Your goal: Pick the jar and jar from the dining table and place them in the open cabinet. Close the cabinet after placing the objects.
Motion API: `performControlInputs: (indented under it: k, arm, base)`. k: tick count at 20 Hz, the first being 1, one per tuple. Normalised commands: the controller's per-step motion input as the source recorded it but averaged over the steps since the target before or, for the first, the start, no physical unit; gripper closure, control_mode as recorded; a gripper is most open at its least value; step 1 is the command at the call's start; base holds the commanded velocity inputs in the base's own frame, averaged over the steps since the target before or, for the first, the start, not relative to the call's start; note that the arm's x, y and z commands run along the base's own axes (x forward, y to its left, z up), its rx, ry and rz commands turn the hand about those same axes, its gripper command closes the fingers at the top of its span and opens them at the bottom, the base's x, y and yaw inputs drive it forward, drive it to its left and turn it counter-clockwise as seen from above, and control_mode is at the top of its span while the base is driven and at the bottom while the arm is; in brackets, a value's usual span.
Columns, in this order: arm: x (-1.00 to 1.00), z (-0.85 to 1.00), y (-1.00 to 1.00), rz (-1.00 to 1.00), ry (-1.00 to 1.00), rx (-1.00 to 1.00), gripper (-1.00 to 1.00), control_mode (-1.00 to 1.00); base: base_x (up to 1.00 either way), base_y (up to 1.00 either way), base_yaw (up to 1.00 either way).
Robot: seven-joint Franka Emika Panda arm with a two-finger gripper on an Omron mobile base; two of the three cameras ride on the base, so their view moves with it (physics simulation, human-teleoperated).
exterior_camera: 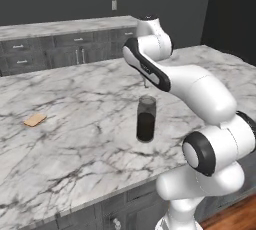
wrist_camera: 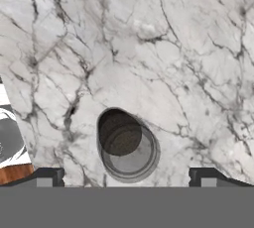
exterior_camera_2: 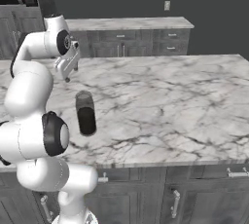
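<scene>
Nothing placed yet: tall clear glass jar with brown contents (exterior_camera: 146,119) stands on the white-grey veined marble dining table (exterior_camera: 75,139); two-finger gripper (wrist_camera: 128,175), spread wide, apparently hovers above it, empty.

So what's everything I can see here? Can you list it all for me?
jar: one, tall clear glass with dark brown contents, upright near the front of the dining table, below the gripper.
cracker: one, flat tan, on the dining table well off to the jar's left.
dining table: one, white-grey veined marble top on dark grey drawers with silver handles.
back counter: one, marble top on dark grey drawers, along the dark wall.
wall outlet: one, pale, on the wall above the back counter.
floor: reddish wood, beside the robot's base.
arm: one, white with dark joints, bent over the table.
gripper: one, dark fingertips, open, above the jar and not touching it.
</scene>
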Motion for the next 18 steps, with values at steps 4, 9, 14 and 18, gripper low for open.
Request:
performControlInputs:
  k: [4, 9, 14, 18]
  arm:
    - [0.00, -0.19, 0.12, 0.00, 0.01, 0.00, -1.00, -1.00]
    - [-0.35, -0.43, -0.19, -0.07, 0.02, 0.00, -1.00, -1.00]
    - [-0.24, -0.24, -0.25, -0.09, 0.00, 0.00, -1.00, -1.00]
    - [0.00, -0.06, -0.05, -0.01, 0.00, 0.00, -1.00, -1.00]
  base:
    - [0.00, 0.00, 0.00]
    - [0.00, 0.00, 0.00]
    - [0.00, 0.00, 0.00]
    - [0.00, 0.00, 0.00]
